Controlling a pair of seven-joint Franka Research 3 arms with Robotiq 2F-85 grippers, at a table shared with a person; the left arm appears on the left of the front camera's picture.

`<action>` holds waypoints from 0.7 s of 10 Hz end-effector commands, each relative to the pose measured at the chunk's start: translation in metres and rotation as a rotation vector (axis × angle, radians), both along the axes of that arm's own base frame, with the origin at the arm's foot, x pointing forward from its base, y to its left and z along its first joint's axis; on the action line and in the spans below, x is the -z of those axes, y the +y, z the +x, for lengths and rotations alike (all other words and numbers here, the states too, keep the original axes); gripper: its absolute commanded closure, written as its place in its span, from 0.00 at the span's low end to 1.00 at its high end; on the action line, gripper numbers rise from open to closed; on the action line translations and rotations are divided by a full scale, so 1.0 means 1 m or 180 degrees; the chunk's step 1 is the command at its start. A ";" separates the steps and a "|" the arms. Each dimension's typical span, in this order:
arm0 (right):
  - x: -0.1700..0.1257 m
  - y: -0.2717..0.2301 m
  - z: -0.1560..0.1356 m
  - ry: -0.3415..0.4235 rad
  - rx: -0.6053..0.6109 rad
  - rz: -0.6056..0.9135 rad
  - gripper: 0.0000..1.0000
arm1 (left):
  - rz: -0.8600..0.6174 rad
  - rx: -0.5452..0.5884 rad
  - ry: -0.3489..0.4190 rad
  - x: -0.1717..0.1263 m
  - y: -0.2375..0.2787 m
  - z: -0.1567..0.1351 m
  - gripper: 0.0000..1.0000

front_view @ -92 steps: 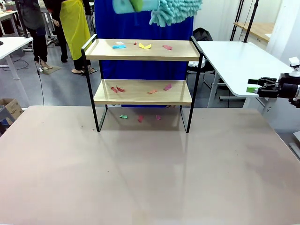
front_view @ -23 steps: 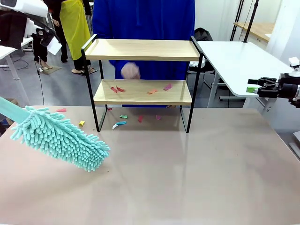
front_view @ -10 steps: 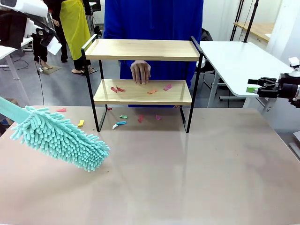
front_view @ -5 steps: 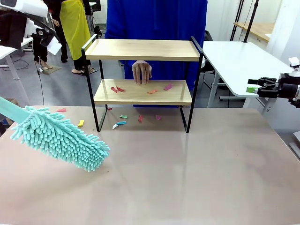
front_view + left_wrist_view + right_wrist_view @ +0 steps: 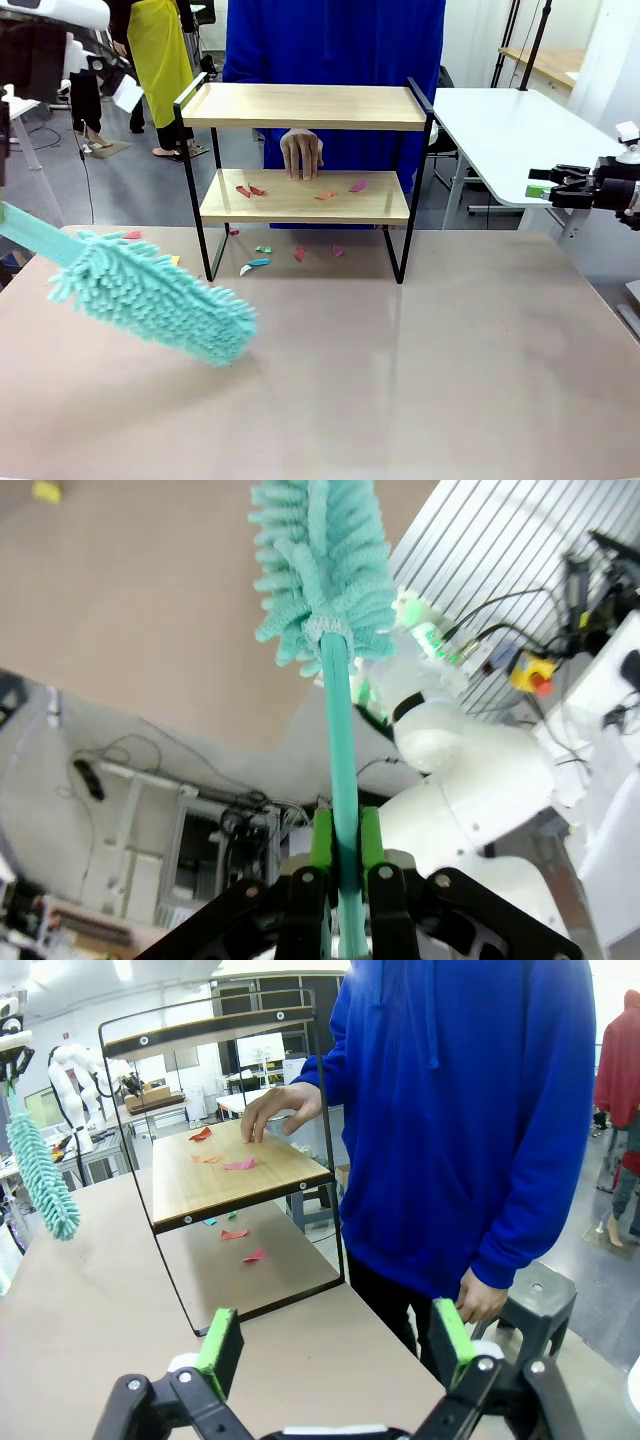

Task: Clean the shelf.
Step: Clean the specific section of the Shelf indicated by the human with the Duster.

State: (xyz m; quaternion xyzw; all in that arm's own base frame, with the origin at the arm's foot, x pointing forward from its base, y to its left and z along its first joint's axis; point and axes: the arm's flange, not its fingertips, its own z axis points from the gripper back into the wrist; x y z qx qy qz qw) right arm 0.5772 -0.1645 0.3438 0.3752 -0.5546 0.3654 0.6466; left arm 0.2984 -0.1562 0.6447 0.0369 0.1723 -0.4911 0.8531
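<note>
The shelf (image 5: 300,106) stands at the table's far side, its top board bare. Red, orange and pink paper scraps (image 5: 325,195) lie on its lower board (image 5: 240,1175), where the person's hand (image 5: 302,155) rests from behind. More scraps (image 5: 258,263) lie on the table under and left of it. A fluffy teal duster (image 5: 155,298) hovers low over the table's left part, in front of the shelf. My left gripper (image 5: 343,850) is shut on its teal handle (image 5: 338,730). My right gripper (image 5: 335,1340) is open and holds nothing, out past the table's right edge (image 5: 560,183).
A person in a blue hoodie (image 5: 330,40) stands right behind the shelf, the other hand (image 5: 478,1300) hanging at their side. A white side table (image 5: 500,130) is at the back right. The brown table (image 5: 400,380) stretches wide in front of the shelf.
The duster has swung to the right and tilted lower over the table. The person's hand stays on the lower board. The right arm has not moved.
</note>
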 end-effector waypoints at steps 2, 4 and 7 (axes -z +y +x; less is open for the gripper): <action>-0.002 0.003 -0.001 -0.0044 -0.0010 -0.0014 0.00 | -0.0832 0.0080 0.0029 0.002 -0.013 -0.011 0.87; -0.002 0.003 -0.001 -0.0044 -0.0010 -0.0014 0.00 | -0.1414 -0.0403 -0.0076 -0.007 -0.048 -0.022 0.87; -0.002 0.003 -0.001 -0.0044 -0.0010 -0.0014 0.00 | -0.1841 -0.1364 -0.0662 -0.004 -0.102 -0.040 0.87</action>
